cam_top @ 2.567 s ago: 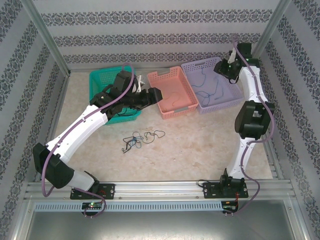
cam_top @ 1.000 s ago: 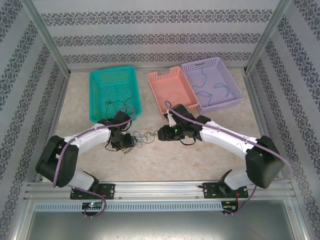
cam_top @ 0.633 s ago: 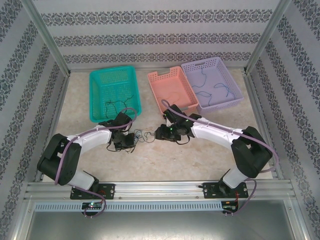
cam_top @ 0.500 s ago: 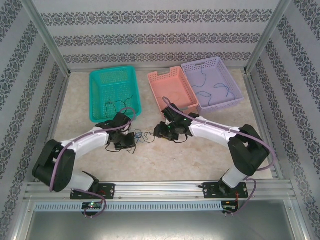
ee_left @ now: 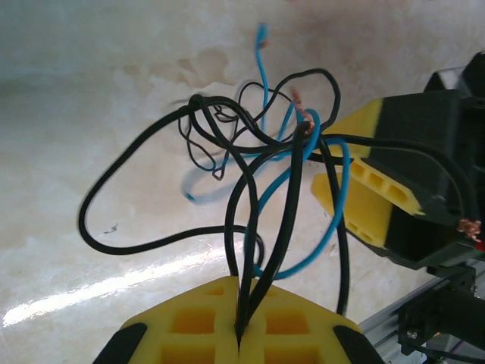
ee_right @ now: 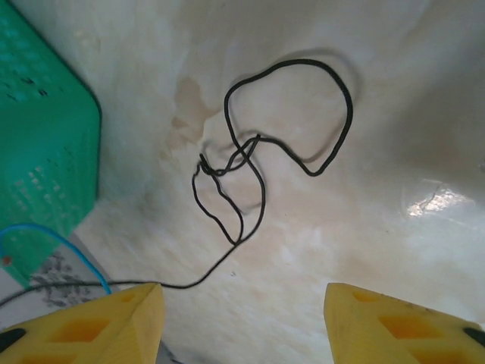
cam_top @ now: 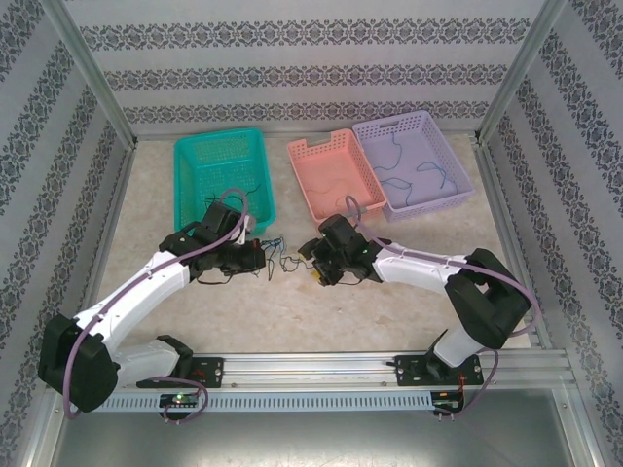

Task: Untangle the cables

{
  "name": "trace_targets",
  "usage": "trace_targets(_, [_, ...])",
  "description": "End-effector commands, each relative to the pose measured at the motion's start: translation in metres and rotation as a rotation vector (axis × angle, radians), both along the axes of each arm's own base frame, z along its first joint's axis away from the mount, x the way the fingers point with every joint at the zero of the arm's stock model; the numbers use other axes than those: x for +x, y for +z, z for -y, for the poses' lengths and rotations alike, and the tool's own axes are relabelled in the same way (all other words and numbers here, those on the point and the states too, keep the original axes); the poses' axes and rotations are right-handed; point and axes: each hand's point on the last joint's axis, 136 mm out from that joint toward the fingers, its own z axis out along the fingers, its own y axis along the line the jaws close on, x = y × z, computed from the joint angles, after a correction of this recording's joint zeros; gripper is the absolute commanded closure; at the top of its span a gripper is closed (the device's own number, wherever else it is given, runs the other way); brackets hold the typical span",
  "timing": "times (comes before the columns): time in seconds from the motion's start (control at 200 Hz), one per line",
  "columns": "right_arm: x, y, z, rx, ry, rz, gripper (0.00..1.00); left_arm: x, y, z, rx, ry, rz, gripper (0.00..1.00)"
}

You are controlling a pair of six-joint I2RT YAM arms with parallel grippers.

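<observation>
The thin, floppy black and blue cables (ee_left: pixel 258 174) form a loose tangle, partly raised off the glossy beige marbled surface (cam_top: pixel 389 311) between the two hands. The left hand (ee_left: pixel 239 334) is fully closed, its yellow ribbed pads (ee_left: pixel 197 322) pinching two black strands. The right hand (ee_right: pixel 242 311) is spread wide beside the tangle and clamps nothing. Behind stand a teal perforated plastic basket (cam_top: pixel 219 134), a pink basket (cam_top: pixel 321 144) and a lavender basket (cam_top: pixel 394 121) containing loose blue strands (cam_top: pixel 409 175).

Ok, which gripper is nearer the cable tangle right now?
Left. The left gripper is clamped shut on black strands of the cable tangle, lifting them; the right gripper stands open just beside it.
</observation>
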Motion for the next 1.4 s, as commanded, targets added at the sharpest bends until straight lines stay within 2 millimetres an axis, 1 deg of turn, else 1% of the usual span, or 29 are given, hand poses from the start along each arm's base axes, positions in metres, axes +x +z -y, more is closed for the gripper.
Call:
trace_targets(0.0, [0.010, 0.015, -0.020, 0.167, -0.188, -0.056, 0.38, -0.007, 0.014, 0.007, -0.035, -0.024, -0.009, 1.00])
trace_targets(0.14, [0.009, 0.006, -0.048, 0.267, -0.252, -0.114, 0.39, -0.005, 0.028, 0.008, -0.057, -0.018, 0.026, 1.00])
trace_targets(0.225, [0.010, -0.003, -0.061, 0.290, -0.270, -0.140, 0.41, -0.004, 0.040, 0.009, -0.076, -0.019, 0.053, 1.00])
trace_targets(0.31, [0.014, -0.009, -0.073, 0.317, -0.288, -0.156, 0.42, -0.005, 0.048, 0.008, -0.080, -0.018, 0.067, 1.00])
trace_targets(0.43, [0.021, -0.021, -0.079, 0.328, -0.330, -0.159, 0.44, -0.007, 0.055, 0.007, -0.086, -0.015, 0.077, 1.00])
trace_targets(0.47, [0.026, -0.022, -0.081, 0.336, -0.344, -0.149, 0.48, -0.008, 0.057, 0.006, -0.088, -0.014, 0.080, 1.00])
trace_targets(0.55, [0.035, -0.023, -0.079, 0.341, -0.370, -0.116, 0.60, -0.010, 0.062, 0.003, -0.084, -0.006, 0.091, 1.00])
trace_targets(0.61, [0.038, -0.022, -0.072, 0.330, -0.391, -0.092, 0.63, -0.012, 0.066, 0.000, -0.077, 0.000, 0.101, 1.00])
trace_targets(0.679, [0.039, -0.017, -0.068, 0.327, -0.394, -0.071, 0.62, -0.013, 0.071, -0.003, -0.073, 0.006, 0.113, 1.00])
trace_targets(0.784, [0.034, -0.008, -0.066, 0.334, -0.373, -0.061, 0.60, -0.011, 0.082, -0.004, -0.080, 0.016, 0.137, 1.00])
trace_targets(0.859, [0.026, 0.001, -0.062, 0.344, -0.354, -0.056, 0.61, -0.008, 0.092, -0.004, -0.086, 0.024, 0.162, 1.00])
trace_targets(0.909, [0.017, 0.006, -0.057, 0.339, -0.339, -0.061, 0.62, -0.006, 0.096, -0.004, -0.082, 0.027, 0.171, 1.00])
trace_targets(0.929, [0.014, 0.008, -0.055, 0.335, -0.337, -0.064, 0.62, -0.005, 0.100, -0.004, -0.084, 0.027, 0.179, 1.00])
trace_targets(1.009, [0.002, 0.018, -0.043, 0.328, -0.334, -0.056, 0.62, -0.001, 0.105, -0.003, -0.081, 0.020, 0.189, 1.00])
trace_targets(1.059, [-0.003, 0.023, -0.036, 0.330, -0.339, -0.050, 0.61, 0.001, 0.107, -0.001, -0.080, 0.015, 0.196, 1.00])
trace_targets(1.109, [-0.005, 0.027, -0.030, 0.336, -0.356, -0.045, 0.57, 0.002, 0.110, 0.001, -0.089, 0.006, 0.201, 1.00])
trace_targets(1.169, [-0.002, 0.032, -0.027, 0.354, -0.390, -0.036, 0.49, 0.003, 0.113, 0.005, -0.103, -0.010, 0.206, 1.00])
trace_targets(1.244, [0.008, 0.041, -0.033, 0.410, -0.432, -0.038, 0.44, 0.002, 0.115, 0.010, -0.128, -0.031, 0.207, 1.00])
trace_targets(1.394, [0.033, 0.064, -0.064, 0.554, -0.465, -0.038, 0.42, 0.001, 0.117, 0.015, -0.158, -0.055, 0.213, 1.00])
